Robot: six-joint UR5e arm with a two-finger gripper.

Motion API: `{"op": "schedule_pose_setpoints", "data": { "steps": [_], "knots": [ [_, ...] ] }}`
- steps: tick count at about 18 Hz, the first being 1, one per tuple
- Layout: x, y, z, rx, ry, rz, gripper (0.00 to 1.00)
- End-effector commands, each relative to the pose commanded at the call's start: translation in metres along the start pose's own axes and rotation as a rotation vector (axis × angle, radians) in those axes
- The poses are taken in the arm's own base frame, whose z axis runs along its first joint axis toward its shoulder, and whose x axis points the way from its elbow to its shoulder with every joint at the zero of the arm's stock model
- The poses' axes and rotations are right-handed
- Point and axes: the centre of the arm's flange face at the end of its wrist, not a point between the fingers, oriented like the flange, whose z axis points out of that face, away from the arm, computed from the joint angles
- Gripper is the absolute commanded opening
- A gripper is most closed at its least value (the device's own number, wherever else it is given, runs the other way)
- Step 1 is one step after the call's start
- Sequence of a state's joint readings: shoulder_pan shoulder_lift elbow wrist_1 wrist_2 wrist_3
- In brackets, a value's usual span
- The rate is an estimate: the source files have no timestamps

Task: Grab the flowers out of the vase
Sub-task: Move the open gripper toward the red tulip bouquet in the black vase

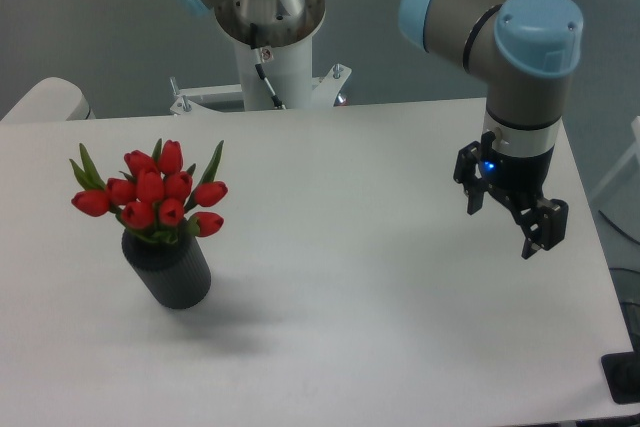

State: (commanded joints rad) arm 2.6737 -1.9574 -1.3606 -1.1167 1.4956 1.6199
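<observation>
The flowers (155,194), a tight bunch of red tulip buds with pointed green leaves, stand upright in the vase (168,269), their stems down inside its round mouth and the heads spreading just above the rim. The vase is a short dark ribbed cylinder set on the white table (360,277), toward the left side of the tabletop and a little nearer its front edge than its back edge. Nothing touches the bouquet; the buds sit undisturbed and the vase stands straight, with a soft shadow on the table just beside its base. Well apart from the vase, on the far right side of the table, the gripper (507,216) hangs from the arm above the tabletop, pointing downward. Its two dark fingers are spread with a clear gap between them and nothing is held there. Judged from this layout, the task has hardly begun: the approach, the closing on the stems or the bunch, and the lift out of the vase all remain. The arm must first cross most of the table's width toward the vase, then come in over the buds without crushing them or tipping the vase.
</observation>
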Motion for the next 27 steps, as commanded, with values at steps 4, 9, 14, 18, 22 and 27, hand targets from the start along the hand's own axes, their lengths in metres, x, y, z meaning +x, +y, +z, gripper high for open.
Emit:
{"op": "schedule_pose_setpoints", "data": {
  "steps": [4,9,14,18,22,27],
  "knots": [
    [0.001,-0.003,0.002,0.001,0.005,0.003,1.0],
    [0.003,-0.005,-0.002,0.015,0.004,-0.017,1.0],
    [0.02,-0.009,-0.004,0.196,0.018,-0.075,1.0],
    [0.028,-0.025,-0.004,0.252,0.025,-0.227,1.0],
    [0.049,-0.054,-0.008,0.292,0.028,-0.326,1.0],
    [0.079,-0.085,0.0,0.465,0.071,-0.385,1.0]
  ]
}}
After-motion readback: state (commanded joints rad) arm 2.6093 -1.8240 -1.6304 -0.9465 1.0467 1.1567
